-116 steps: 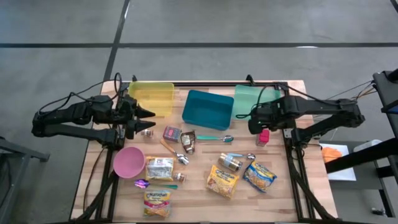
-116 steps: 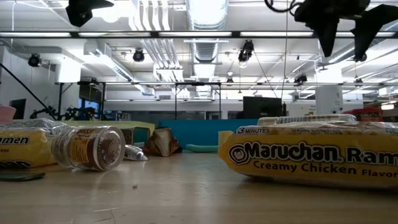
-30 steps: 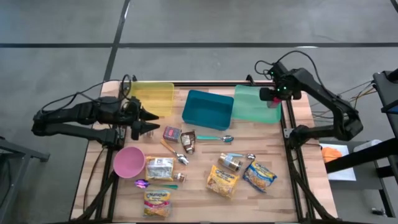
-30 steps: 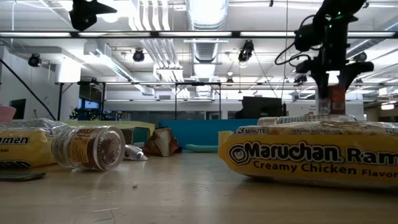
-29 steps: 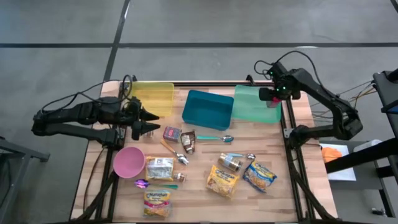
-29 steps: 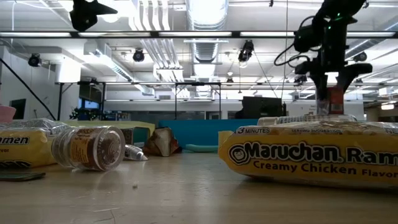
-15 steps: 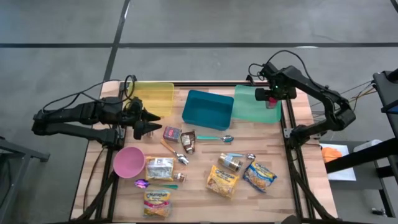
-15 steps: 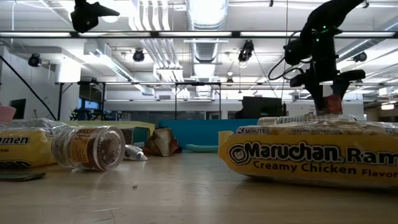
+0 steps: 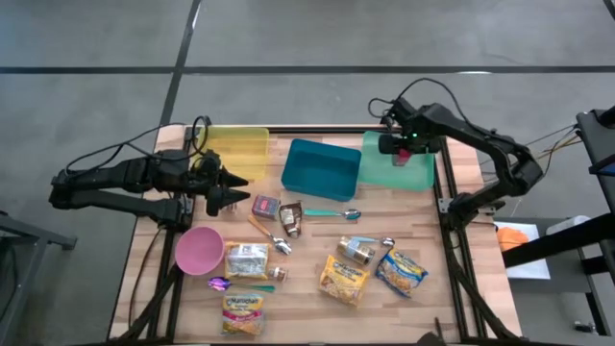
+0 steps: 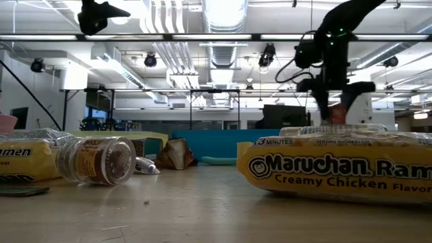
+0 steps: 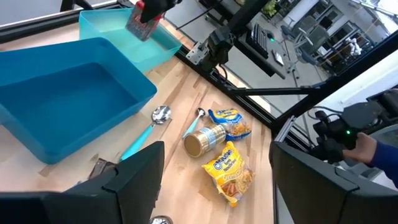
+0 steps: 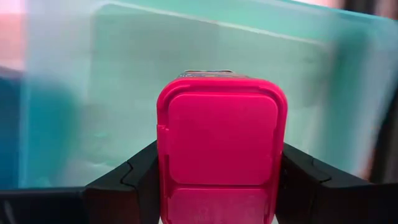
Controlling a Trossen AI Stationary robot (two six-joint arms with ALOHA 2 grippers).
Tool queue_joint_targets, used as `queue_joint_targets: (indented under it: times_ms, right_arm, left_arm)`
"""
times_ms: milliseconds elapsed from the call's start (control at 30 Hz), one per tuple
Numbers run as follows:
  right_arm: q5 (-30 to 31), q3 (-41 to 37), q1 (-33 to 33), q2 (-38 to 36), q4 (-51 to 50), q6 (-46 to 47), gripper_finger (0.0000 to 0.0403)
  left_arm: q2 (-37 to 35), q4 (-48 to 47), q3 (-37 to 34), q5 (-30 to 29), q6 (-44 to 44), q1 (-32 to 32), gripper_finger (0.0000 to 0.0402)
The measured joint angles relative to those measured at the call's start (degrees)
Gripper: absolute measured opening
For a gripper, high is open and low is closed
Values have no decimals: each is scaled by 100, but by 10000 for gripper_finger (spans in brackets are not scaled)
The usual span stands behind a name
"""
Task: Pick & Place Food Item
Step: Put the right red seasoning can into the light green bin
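A small food container with a pink lid (image 12: pixel 222 149) hangs over the pale green bin (image 9: pixel 377 175) at the table's far right, with my right gripper (image 9: pixel 400 154) shut on it. The low view shows the same container (image 10: pixel 336 112) below the gripper, its lower part hidden behind a ramen packet. My left gripper (image 9: pixel 234 187) waits open near the yellow bin (image 9: pixel 235 149) at the far left, nothing between its fingers; in its wrist view the container (image 11: pixel 142 23) shows far off. My right gripper pinches the container's two opposite sides just below the pink lid (image 12: pixel 163 163) between its two fingers (image 12: pixel 124 180). The fingers come from above and point down. The container stays upright, lid up, over the green bin's floor (image 12: pixel 149 74).
A blue bin (image 9: pixel 320 168) stands between the yellow and green ones. Nearer the front lie ramen packets (image 9: pixel 344 280), a jar on its side (image 9: pixel 355 250), spoons (image 9: pixel 332 213), a pink bowl (image 9: pixel 198 250) and small packets and cans.
My right gripper has carried the pink-lidded container up from the table just in front of the green bin to over its middle. The container has stayed upright in the hold.
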Motion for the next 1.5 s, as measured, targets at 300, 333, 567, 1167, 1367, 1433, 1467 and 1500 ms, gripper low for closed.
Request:
queue_joint_targets:
  times_ms: [300,333,567,1167,1367,1433,1467,1500]
  right_arm:
    - [59,346,386,695,34,-97,210]
    - [61,386,394,750,38,-111,210]
    - [96,554,423,1009,40,-214,210]
    - [-240,487,1134,1238,824,106,210]
    - [-86,400,1247,1299,821,349,210]
    - [-88,387,1256,1311,821,385,210]
    - [-92,384,1266,1319,830,387,210]
    - [-90,384,1288,1332,848,387,210]
  left_arm:
    - [0,0,0,2,8,-2,296]
    - [0,0,0,2,-16,0,296]
    - [0,-1,0,2,-99,-2,296]
    - [7,-2,0,2,-162,-1,296]
    - [7,-2,0,2,-163,0,296]
    - [7,-2,0,2,-163,-2,296]
    - [7,-2,0,2,-163,0,296]
    - [7,-2,0,2,-163,-1,296]
